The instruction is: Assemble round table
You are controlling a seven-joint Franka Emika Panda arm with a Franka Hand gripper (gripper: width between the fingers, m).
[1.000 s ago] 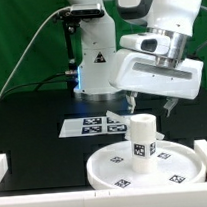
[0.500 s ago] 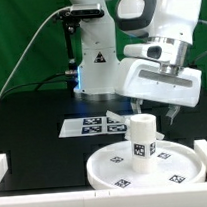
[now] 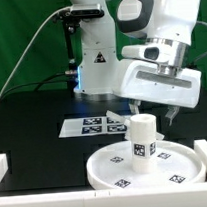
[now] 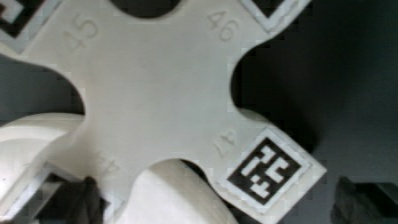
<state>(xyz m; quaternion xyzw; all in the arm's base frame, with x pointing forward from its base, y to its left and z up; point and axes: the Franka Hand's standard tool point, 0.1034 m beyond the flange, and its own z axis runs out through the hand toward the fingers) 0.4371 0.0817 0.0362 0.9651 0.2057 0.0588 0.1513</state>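
Note:
The large rimmed round disc lies at the front of the table. The short cylindrical post stands upright on it. The cross-shaped piece lies behind the post by the marker board, mostly hidden by the post. In the wrist view the cross-shaped piece fills the picture, with a tag on one arm. My gripper hangs open just above it and behind the post. The dark fingers stand wide apart, holding nothing. A white rounded part shows beside the cross; I cannot tell which part it is.
The marker board lies flat on the black table behind the disc. The robot base stands at the back. White raised edges border the table at the front on the exterior view's left and right.
The hand has shifted slightly toward the exterior view's right and turned a little since one second ago. It has barely moved in the last half second. The parts have not moved.

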